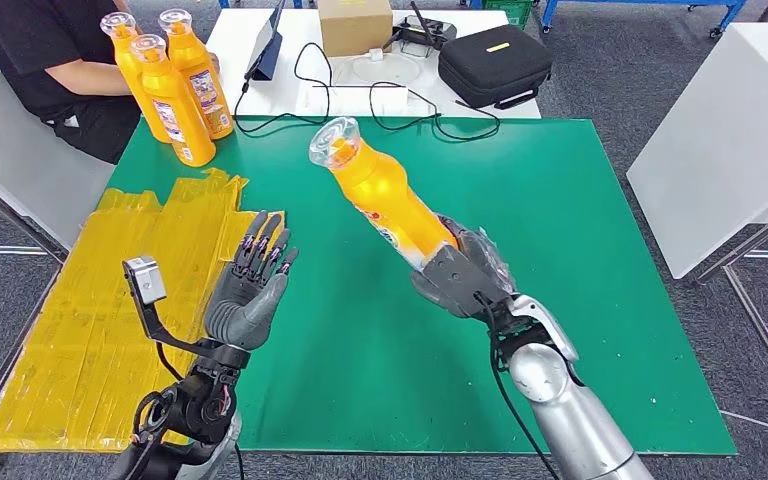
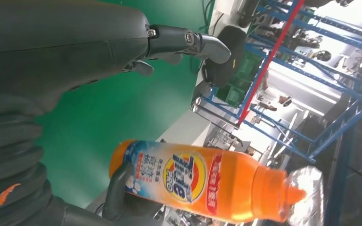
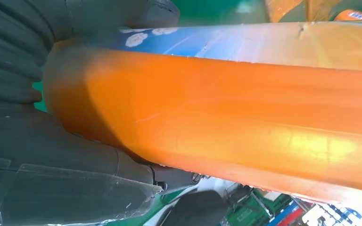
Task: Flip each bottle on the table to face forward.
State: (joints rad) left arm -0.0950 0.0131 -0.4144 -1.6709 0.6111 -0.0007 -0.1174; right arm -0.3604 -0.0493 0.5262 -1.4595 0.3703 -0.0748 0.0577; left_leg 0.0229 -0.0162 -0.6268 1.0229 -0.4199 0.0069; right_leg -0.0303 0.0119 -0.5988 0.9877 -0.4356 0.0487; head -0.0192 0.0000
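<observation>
My right hand grips an orange detergent bottle by its base and holds it tilted above the green table, its clear cap pointing up and to the far left. The left wrist view shows that bottle with its label in sight. In the right wrist view its orange body lies across my right hand. My left hand hovers over the table's left part, fingers spread and holding nothing; its fingers show close up. Three more orange bottles stand upright at the far left corner.
A person in black sits behind the three bottles. Yellow sheeting covers the left part of the green table. A white table behind carries a cardboard box, a black case and cables. A white cabinet stands to the right.
</observation>
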